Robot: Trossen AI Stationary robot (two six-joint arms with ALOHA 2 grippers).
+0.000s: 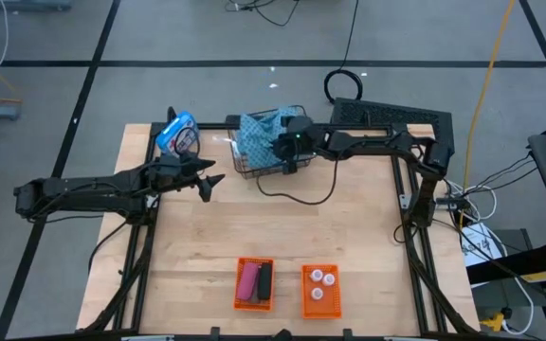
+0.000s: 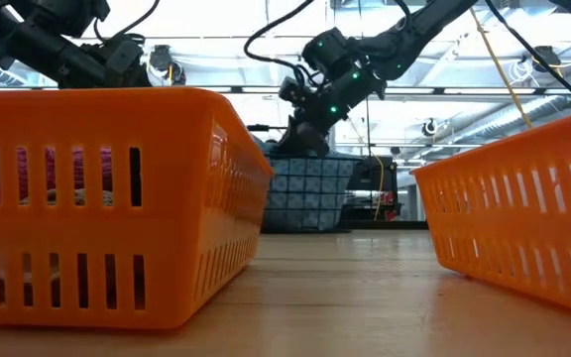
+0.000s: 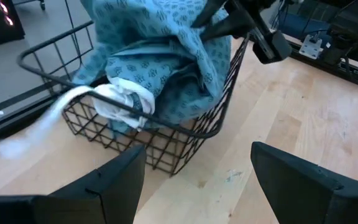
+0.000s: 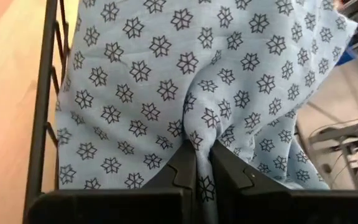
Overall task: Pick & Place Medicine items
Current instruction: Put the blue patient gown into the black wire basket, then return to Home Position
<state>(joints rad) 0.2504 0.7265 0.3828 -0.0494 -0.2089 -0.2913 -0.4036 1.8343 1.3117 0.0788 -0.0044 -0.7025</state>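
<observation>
Near edge of the counter (image 1: 282, 237): we note two orange slotted baskets side by side, a gap of bare wood between them. The left basket (image 1: 254, 283) holds the oblong pieces; we make out a pink piece (image 1: 247, 282) and a black piece (image 1: 264, 278) lying parallel, long axes running near-to-far. A brown piece we cannot pick out. The right basket (image 1: 318, 289) holds three white round bottles (image 1: 321, 281), clustered, seen from above as discs; which way they stand we cannot tell. In the low view both basket walls fill the foreground and block most of what lies behind.

Mid counter: bare wood, with a black cable looping across it.

Far side: a black wire basket (image 1: 263, 163) sits at the counter's far edge, stuffed with a blue patterned cloth (image 1: 259, 133). A white strip of fabric (image 3: 120, 99) hangs out over the rim. The left tool (image 1: 207, 180) hovers just beside the wire basket on its left, fingers spread wide, nothing between them. The right tool (image 4: 202, 165) reaches down into the basket from the right; its fingers are pressed together, pinching a fold of the cloth.

Far left corner: a blue-and-white package (image 1: 178, 134) lies just behind the left arm.
</observation>
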